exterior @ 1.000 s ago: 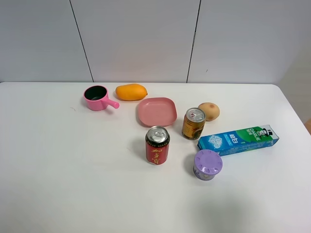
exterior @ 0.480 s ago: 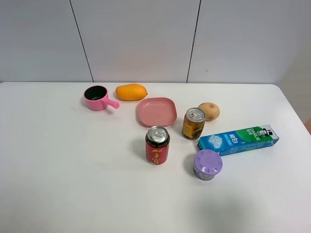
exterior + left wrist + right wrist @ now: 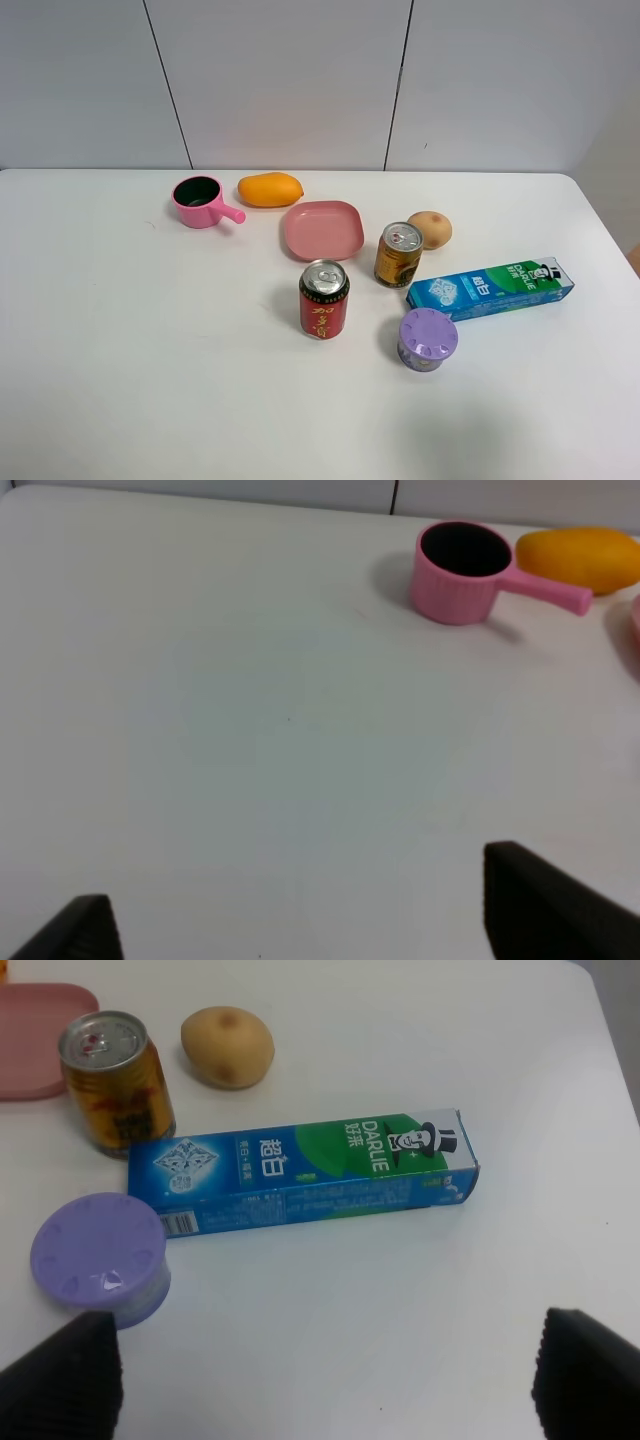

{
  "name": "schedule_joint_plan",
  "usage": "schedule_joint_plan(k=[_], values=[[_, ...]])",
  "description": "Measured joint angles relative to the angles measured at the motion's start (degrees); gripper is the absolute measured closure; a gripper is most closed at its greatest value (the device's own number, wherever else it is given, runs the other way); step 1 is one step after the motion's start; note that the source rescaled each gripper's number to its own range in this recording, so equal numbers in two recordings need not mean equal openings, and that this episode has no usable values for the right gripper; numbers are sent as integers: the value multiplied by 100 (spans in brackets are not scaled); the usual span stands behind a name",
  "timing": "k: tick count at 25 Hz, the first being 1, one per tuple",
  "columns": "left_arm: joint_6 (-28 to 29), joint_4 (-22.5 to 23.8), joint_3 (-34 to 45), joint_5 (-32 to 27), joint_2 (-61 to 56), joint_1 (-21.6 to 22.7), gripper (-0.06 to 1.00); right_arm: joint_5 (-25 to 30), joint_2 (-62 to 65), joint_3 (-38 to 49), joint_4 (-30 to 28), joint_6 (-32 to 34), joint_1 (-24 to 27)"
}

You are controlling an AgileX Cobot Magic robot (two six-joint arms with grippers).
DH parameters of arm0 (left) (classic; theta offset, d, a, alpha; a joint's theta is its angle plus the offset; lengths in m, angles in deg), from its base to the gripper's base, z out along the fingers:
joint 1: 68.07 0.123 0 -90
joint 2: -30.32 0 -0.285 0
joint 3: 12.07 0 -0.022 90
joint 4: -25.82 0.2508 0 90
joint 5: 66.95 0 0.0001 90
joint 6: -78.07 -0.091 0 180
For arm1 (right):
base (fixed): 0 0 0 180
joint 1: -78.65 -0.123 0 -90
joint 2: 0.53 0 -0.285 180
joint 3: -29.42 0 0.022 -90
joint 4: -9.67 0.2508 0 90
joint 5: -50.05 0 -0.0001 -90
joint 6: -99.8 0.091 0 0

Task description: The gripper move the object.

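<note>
The blue-and-green DARLIE toothpaste box (image 3: 490, 288) lies flat on the white table at the right, just right of the purple-lidded tub (image 3: 428, 339). In the right wrist view the box (image 3: 305, 1172) lies across the middle. My right gripper (image 3: 325, 1385) hovers above the table short of the box, its black fingertips (image 3: 62, 1378) wide apart and empty. My left gripper (image 3: 300, 920) is open and empty over bare table, far from the box. Neither arm shows in the exterior high view.
A red can (image 3: 324, 299), a gold can (image 3: 398, 254), a potato (image 3: 430, 229), a pink plate (image 3: 323, 229), a mango (image 3: 270, 189) and a pink pot (image 3: 200, 201) stand around the table's middle and back. The table's right edge (image 3: 610, 230) is near the box.
</note>
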Motion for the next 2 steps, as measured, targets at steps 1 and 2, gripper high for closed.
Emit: schedule_joint_plan(k=[1,2], values=[[0,0,0,0,0,0,53,0,0,0,0,0,0],[0,0,0,0,0,0,53,0,0,0,0,0,0]])
